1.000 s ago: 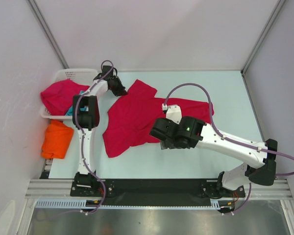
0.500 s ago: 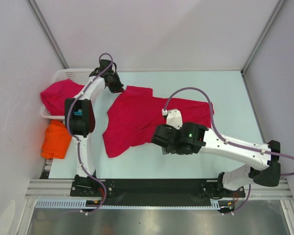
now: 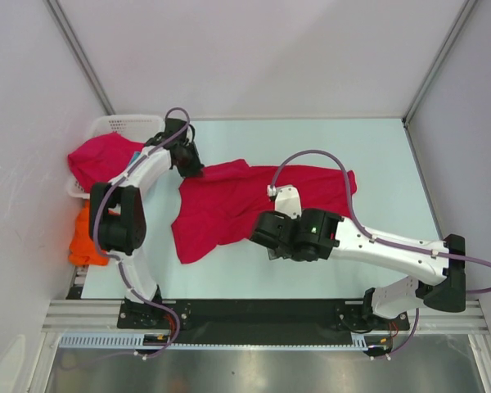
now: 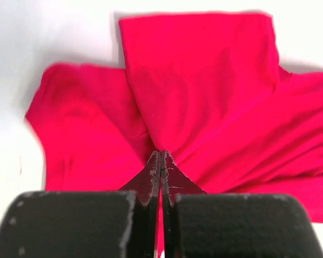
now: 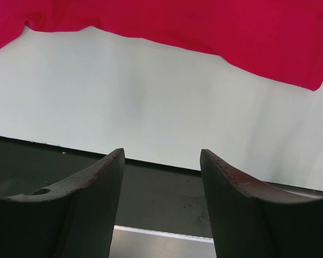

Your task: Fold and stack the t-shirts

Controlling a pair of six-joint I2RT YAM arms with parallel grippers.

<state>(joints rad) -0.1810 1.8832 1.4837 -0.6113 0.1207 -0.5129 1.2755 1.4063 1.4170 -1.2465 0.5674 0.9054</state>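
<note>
Across the pale surface (image 3: 385, 155) lies a crimson t-shirt (image 3: 229, 209). The left end effector (image 3: 190, 164) pinches its far left corner; the right end effector (image 5: 161, 154), spread wide, hovers by its near hem.

Free table (image 3: 385, 155) right of red t-shirt (image 3: 229, 201); basket (image 3: 114, 124) blocks left.
</note>
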